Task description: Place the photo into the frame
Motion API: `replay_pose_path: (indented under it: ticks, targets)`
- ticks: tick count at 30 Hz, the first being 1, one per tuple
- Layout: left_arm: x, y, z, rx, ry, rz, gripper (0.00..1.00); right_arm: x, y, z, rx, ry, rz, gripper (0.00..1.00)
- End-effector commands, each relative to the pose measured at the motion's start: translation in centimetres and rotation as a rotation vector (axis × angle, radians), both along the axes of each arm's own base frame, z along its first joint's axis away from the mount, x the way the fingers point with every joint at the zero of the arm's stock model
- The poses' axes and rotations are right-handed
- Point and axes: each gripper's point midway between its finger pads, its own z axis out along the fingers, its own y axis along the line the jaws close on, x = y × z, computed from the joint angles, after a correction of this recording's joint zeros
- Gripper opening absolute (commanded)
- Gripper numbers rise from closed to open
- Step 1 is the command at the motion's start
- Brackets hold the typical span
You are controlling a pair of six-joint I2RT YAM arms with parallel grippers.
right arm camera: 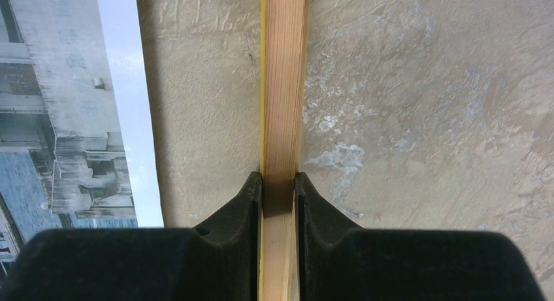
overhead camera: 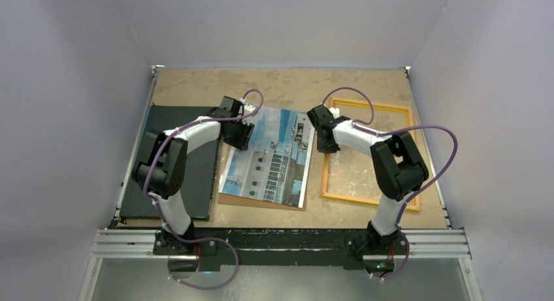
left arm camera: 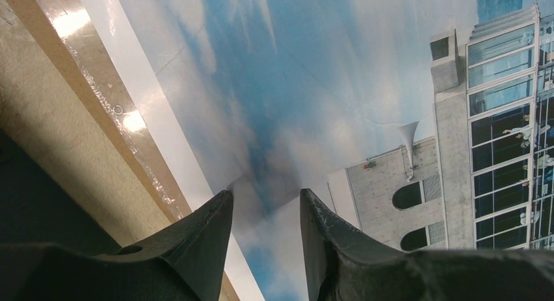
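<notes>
Yellow-orange wood forms the frame (overhead camera: 368,199), which lies flat on the right half of the table (overhead camera: 274,82). The right gripper (right arm camera: 278,177) is positioned at the frame's left rail, about midway along it. In the right wrist view, its two fingers are closed against both sides of this rail and clamp it.

The photo (overhead camera: 271,157) lies at the centre of the table, turned at a slight angle, and is just beside the frame. It rests on a brown backing board (overhead camera: 261,202), whose edge shows past the print's near side. The white margin of the print is just beside the gripped rail, with a strip of bare table between them.

The left gripper (left arm camera: 266,200) is over the middle of the photo's left edge, above the printed sky. Its fingers stand apart, and the print is visible in the gap between them. Contact between the tips and the paper cannot be confirmed.

A black flat board (overhead camera: 199,183) lies to the left of the photo, partly under the left arm.
</notes>
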Motion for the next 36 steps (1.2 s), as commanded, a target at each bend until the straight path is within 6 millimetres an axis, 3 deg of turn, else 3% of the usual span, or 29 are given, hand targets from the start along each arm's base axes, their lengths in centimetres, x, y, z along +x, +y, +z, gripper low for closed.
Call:
replay_pose_path:
  ticks: [1, 7, 13, 15, 17, 19, 22, 29, 33, 36]
  targets:
    - [1.0, -1.0, 3.6, -0.047, -0.059, -0.007, 0.43, 0.6, 0.9, 1.3, 0.038, -0.048, 0.032, 0.10]
    - [1.6, -1.4, 5.8, -0.070, -0.085, -0.011, 0.51, 0.4, 2.3, 0.4, 0.031, -0.027, 0.074, 0.11]
    - [2.3, -1.5, 8.2, -0.090, -0.121, -0.008, 0.58, -0.5, 2.3, 0.0, 0.026, -0.008, 0.085, 0.15]
    - [2.5, -1.5, 8.7, -0.094, -0.129, -0.008, 0.60, -0.8, 2.2, 0.2, 0.026, -0.005, 0.076, 0.21]
    - [2.8, -1.5, 9.2, -0.090, -0.138, -0.004, 0.64, -1.0, 2.3, 0.6, 0.037, -0.001, 0.075, 0.43]
    - [3.1, -1.2, 9.6, -0.077, -0.146, 0.005, 0.70, -0.6, 2.4, 1.6, 0.042, -0.022, 0.075, 0.58]
    - [4.0, -0.5, 11.0, -0.041, -0.171, 0.026, 0.76, 0.7, 3.6, 4.5, 0.095, -0.077, 0.084, 0.71]
    - [6.5, 1.2, 17.4, 0.033, -0.291, 0.037, 0.78, 3.2, 7.9, 13.3, 0.338, -0.266, 0.140, 0.97]
    - [6.0, 1.9, 16.0, 0.033, -0.250, 0.013, 0.76, 3.8, 10.9, 15.0, 0.500, -0.306, 0.180, 0.99]
    - [5.0, 2.0, 13.3, 0.032, -0.186, 0.014, 0.74, 4.1, 12.0, 13.3, 0.536, -0.255, 0.168, 0.99]
